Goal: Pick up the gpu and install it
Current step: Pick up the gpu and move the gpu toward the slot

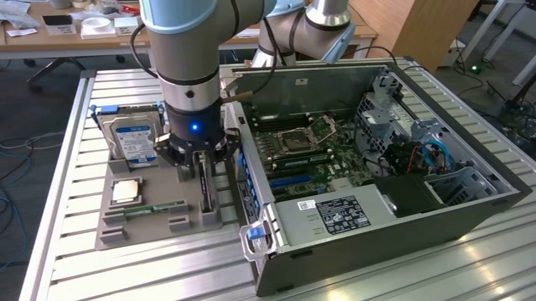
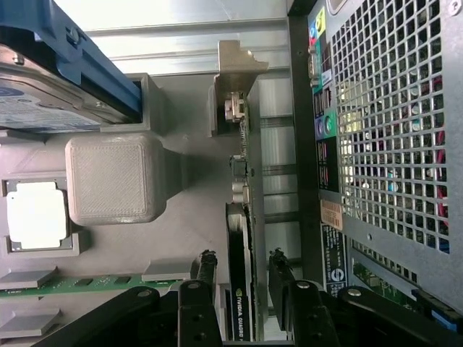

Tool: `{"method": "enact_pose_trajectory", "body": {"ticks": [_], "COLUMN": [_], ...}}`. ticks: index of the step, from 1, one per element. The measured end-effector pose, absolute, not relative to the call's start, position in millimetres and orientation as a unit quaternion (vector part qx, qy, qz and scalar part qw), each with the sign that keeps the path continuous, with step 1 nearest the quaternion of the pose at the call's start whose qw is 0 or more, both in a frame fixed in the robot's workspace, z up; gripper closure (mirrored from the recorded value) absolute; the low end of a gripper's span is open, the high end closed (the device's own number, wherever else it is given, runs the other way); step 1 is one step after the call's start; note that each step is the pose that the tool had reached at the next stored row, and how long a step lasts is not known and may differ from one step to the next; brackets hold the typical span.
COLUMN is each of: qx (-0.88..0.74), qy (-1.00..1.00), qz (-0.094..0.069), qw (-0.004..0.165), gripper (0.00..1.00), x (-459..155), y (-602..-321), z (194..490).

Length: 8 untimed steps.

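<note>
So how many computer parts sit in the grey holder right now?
4: hard drive standing at the far end, CPU before it, RAM stick lying nearest the camera, gpu on edge beside the case, gripper straddling it. The arm may hide others.

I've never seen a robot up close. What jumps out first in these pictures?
First, the big robot arm with a glowing blue light, its gripper open astride the gpu, which stands on edge in a grey holder tray. On the exterior view's right lies an open computer case, its motherboard bare. A hard drive with a blue-white label stands in the tray, on the exterior view's left of the gripper.
</note>
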<state>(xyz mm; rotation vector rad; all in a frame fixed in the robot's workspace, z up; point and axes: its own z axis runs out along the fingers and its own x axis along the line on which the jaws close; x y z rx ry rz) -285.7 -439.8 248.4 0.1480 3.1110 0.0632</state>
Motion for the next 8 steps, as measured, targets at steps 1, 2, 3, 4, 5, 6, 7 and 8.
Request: {"method": "enact_pose_trajectory", "body": {"ticks": [1,2,3,4,5,6,7,8], "qx": [0.047,0.048,0.047,0.047,0.047,0.048,0.048,0.048], "qy": [0.999,0.999,0.999,0.999,0.999,0.999,0.999,0.999], "qz": [0.020,0.020,0.020,0.020,0.020,0.020,0.020,0.020], "qw": [0.013,0.013,0.013,0.013,0.013,0.013,0.013,0.013], "gripper": [0.57,0.57,0.57,0.57,0.57,0.57,0.57,0.57], "x": [-285.7,-285.7,-285.7,-285.7,-285.7,-285.7,-285.7,-285.7], "y": [-439.8,-439.7,-439.7,-439.8,-439.8,-439.8,-439.8,-439.7], "z": [248.0,246.9,245.6,244.2,243.3,243.2,243.2,242.8]}}
